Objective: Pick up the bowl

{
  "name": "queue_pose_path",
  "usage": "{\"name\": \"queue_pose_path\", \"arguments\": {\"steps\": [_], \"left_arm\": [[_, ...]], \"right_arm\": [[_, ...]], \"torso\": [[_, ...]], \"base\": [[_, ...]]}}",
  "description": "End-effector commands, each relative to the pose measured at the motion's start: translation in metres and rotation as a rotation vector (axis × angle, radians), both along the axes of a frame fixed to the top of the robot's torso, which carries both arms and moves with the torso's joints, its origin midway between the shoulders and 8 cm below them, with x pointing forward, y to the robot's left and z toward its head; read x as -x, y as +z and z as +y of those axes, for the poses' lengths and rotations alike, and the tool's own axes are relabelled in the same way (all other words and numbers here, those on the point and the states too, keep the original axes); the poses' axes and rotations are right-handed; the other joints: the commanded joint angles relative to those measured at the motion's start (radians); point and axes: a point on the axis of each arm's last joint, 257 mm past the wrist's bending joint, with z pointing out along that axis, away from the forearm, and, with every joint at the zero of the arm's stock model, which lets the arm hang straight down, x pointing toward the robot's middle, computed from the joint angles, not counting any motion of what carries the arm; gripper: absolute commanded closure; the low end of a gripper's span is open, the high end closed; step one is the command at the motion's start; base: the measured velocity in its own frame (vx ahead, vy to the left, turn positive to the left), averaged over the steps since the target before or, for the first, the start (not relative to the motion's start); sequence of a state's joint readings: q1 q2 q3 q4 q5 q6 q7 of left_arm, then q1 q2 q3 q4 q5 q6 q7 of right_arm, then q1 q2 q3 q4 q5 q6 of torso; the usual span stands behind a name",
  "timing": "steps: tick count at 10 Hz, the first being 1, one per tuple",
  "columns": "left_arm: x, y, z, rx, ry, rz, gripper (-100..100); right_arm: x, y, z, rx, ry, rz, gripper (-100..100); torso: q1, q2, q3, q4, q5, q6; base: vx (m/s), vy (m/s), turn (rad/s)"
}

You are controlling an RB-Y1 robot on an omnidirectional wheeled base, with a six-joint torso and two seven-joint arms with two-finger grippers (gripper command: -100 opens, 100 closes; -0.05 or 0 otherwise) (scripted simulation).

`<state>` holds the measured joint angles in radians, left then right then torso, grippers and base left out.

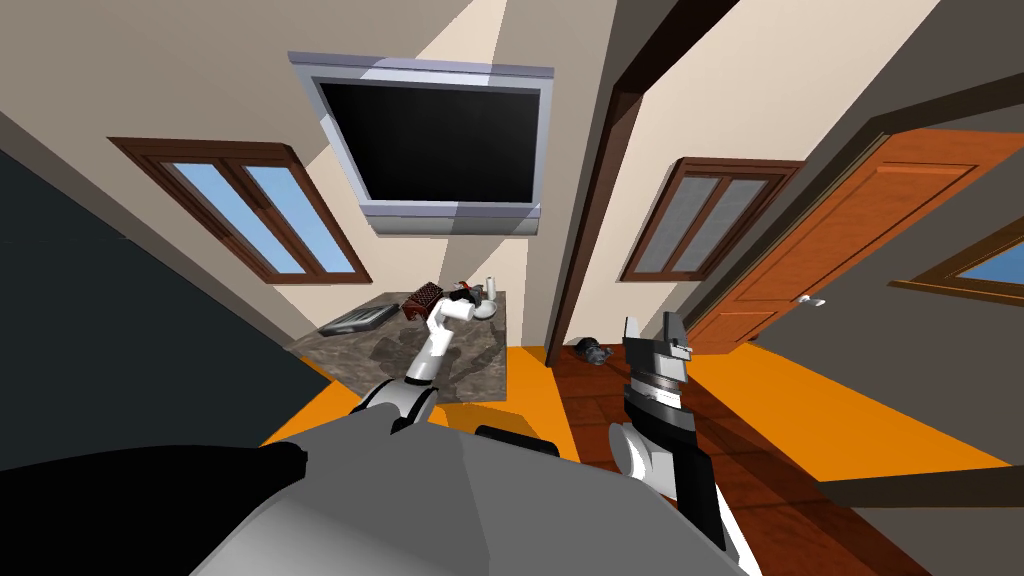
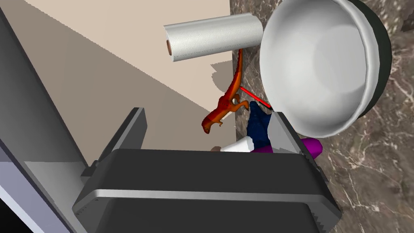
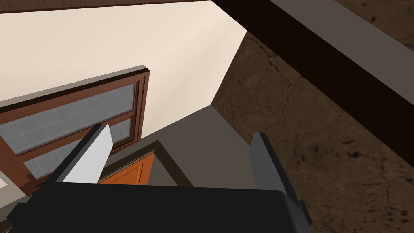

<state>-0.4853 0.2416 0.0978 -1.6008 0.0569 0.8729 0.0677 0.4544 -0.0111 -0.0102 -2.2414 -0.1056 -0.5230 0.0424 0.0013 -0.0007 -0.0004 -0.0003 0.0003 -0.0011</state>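
Observation:
The bowl [image 2: 319,64] is white inside with a dark outer wall and lies on the marble tabletop [image 2: 376,133]. In the head view the bowl [image 1: 485,309] sits at the table's far right corner. My left gripper [image 2: 206,129] is open just short of it. One of its fingers [image 2: 283,135] stands close by the bowl's rim, and the bowl lies outside the jaws, which hold nothing. In the head view the left gripper [image 1: 462,293] is over the far part of the table. My right gripper [image 1: 655,335] is raised beside the table, open and empty, as the right wrist view [image 3: 182,149] confirms.
Between the open fingers lie an orange toy dinosaur [image 2: 224,105], a blue item [image 2: 258,125] and a purple item [image 2: 311,147]. A paper towel roll [image 2: 214,36] stands by the wall. A brown basket [image 1: 422,298] and a flat grey tray [image 1: 355,320] share the table [image 1: 400,350]. A dark object [image 1: 592,350] lies on the floor.

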Motion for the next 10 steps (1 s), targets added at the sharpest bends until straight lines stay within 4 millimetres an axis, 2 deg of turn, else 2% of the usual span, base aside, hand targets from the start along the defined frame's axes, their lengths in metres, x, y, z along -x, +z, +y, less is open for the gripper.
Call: {"name": "queue_pose_path", "arguments": {"steps": [1, 3, 4, 6, 7, 9, 10], "left_arm": [[-0.004, -0.006, -0.008, 0.001, -0.015, 0.051, -100], [0.001, -0.016, -0.007, 0.001, -0.008, 0.092, -100], [-0.002, -0.02, -0.015, -0.002, -0.024, 0.134, -100], [0.003, -0.028, -0.013, -0.002, -0.018, 0.171, -100], [0.002, -0.033, -0.02, -0.007, -0.032, 0.216, -100], [0.006, -0.04, -0.019, -0.008, -0.027, 0.25, -100], [0.007, -0.045, -0.025, -0.015, -0.041, 0.293, -100]], "right_arm": [[0.0, 0.0, 0.0, 0.0, 0.0, 0.0, 0], [0.0, 0.0, 0.0, 0.0, 0.0, 0.0, 0], [0.0, 0.0, 0.0, 0.0, 0.0, 0.0, 0], [0.0, 0.0, 0.0, 0.0, 0.0, 0.0, 0], [0.0, 0.0, 0.0, 0.0, 0.0, 0.0, 0], [0.0, 0.0, 0.0, 0.0, 0.0, 0.0, 0], [0.0, 0.0, 0.0, 0.0, 0.0, 0.0, 0]], "torso": [[0.0, 0.0, 0.0, 0.0, 0.0, 0.0], [0.0, -0.001, 0.0, 0.0, 0.0, 0.0], [0.0, 0.0, 0.0, 0.0, 0.0, 0.0], [0.001, -0.001, -0.001, 0.0, 0.0, 0.0], [0.0, 0.0, 0.0, 0.0, 0.0, 0.0], [0.001, -0.001, -0.001, 0.0, 0.0, 0.0], [0.0, 0.0, 0.0, 0.0, 0.0, 0.0]], "base": [[0.022, 0.012, 0.006], [0.018, 0.013, -0.001], [0.029, 0.021, 0.009], [0.02, 0.014, -0.001], [0.028, 0.016, 0.014], [0.022, 0.016, 0.0], [0.025, 0.02, 0.012]]}}
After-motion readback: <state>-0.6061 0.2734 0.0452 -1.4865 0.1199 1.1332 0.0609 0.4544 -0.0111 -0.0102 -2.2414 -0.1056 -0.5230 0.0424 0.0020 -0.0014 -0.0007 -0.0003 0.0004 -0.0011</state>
